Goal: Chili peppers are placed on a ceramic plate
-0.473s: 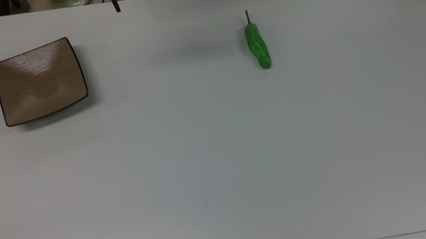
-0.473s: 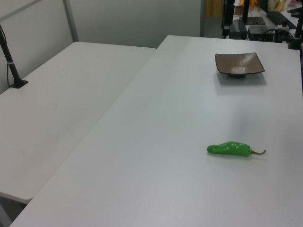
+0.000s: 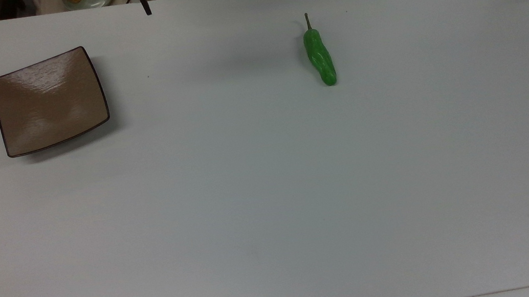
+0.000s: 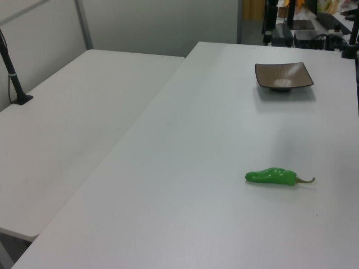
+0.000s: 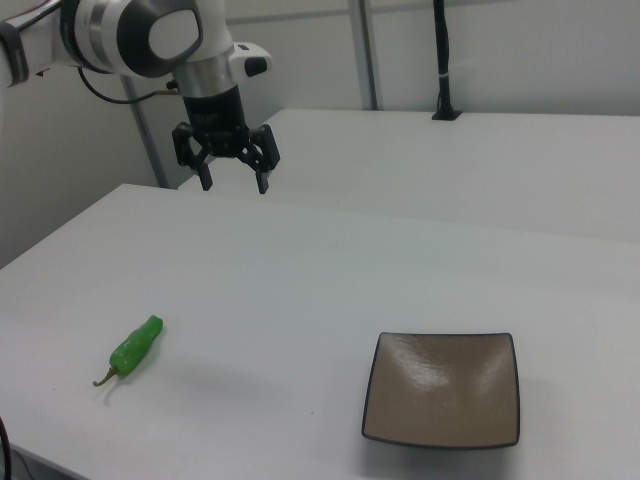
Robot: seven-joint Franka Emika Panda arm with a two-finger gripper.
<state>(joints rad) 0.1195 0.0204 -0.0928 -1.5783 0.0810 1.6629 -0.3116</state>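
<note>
Tabletop (image 3: pixel 269 192), broad, white and matte, carries the square glossy brown ceramic plate (image 3: pixel 49 102) at the top view's upper left and the small, wrinkled bright-green chili pepper (image 3: pixel 319 57) well apart at upper centre-right, its thin brownish stem pointing toward the frame's top edge. Seen in the right view's upper left, the black two-finger gripper (image 5: pixel 231 168) hangs high above the table with fingers spread and empty; in the left view the pepper (image 4: pixel 271 176) and plate (image 4: pixel 283 75) lie alone on the table. Slim and glossy, the pepper might roll or slip aside if the fingers close off-centre or across its tapered end.
</note>
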